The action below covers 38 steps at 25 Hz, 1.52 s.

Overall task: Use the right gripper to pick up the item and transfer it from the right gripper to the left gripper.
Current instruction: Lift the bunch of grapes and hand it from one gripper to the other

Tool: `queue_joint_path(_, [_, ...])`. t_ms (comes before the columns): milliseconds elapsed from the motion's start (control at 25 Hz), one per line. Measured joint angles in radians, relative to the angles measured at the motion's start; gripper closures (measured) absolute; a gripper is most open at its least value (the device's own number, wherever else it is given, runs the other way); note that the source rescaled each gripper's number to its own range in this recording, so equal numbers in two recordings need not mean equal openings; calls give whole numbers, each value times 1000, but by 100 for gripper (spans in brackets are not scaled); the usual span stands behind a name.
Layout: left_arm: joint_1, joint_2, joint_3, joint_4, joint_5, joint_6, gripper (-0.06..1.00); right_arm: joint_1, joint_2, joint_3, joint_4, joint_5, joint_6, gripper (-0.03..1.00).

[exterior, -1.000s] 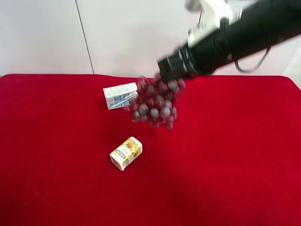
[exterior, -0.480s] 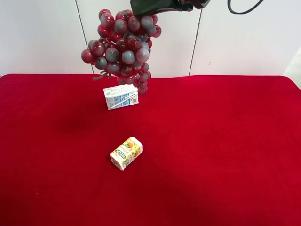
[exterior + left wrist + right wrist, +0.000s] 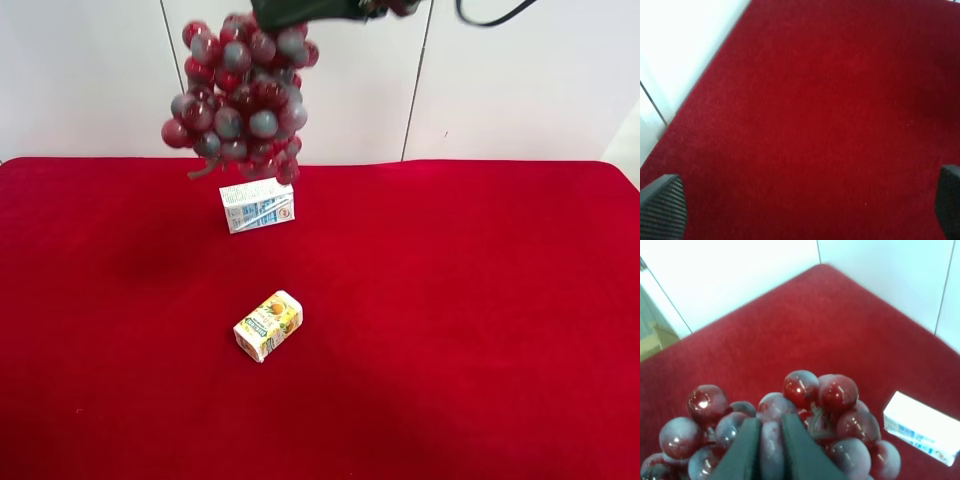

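Observation:
The bunch of dark red and grey-blue grapes (image 3: 240,95) hangs high above the red table, at the top of the exterior high view. My right gripper (image 3: 300,12) holds it from above at that view's top edge. In the right wrist view the gripper (image 3: 771,440) is shut on the grapes (image 3: 805,405), its two fingers pinching one berry. My left gripper (image 3: 805,207) is open over bare red cloth, with only its two fingertips (image 3: 662,205) showing. It is out of the exterior high view.
A white-and-blue carton (image 3: 257,205) lies on the red tablecloth (image 3: 450,300) under the hanging grapes; it also shows in the right wrist view (image 3: 922,427). A yellow juice carton (image 3: 268,325) lies nearer the front. White wall panels stand behind the table.
My right gripper has lifted the grapes from just above the cloth near the white-and-blue carton to high above the table, and shifted them slightly toward the exterior high view's left.

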Motion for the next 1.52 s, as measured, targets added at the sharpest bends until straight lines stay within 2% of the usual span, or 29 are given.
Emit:
queue_joint_path(320, [0,0,0,1,0,0,-5,0,168,0,137,9,-216,96])
queue_joint_path(440, [0,0,0,-3,0,5,-5,0,201,0,224,49,-317,96])
queue_joint_path(560, [0,18,0,-46,-5,53,-5,0,212,0,285,91,-367,96])
queue_joint_path(680, [0,76,-11,-164,-33,152,-5,0,212,0,316,115,-376,96])
queue_joint_path(1040, [0,313,-27,-718,-102,599,-5,0,212,0,317,141,-377,96])
queue_joint_path(1200, [0,395,-27,-911,-109,814,-5,0,212,0,332,146,-377,96])
queue_joint_path(1360, [0,452,-27,-1020,-113,1027,-5,0,210,0,341,160,-377,96])
queue_joint_path(1520, [0,476,-27,-1049,-130,1244,-5,0,209,0,348,161,-377,96])
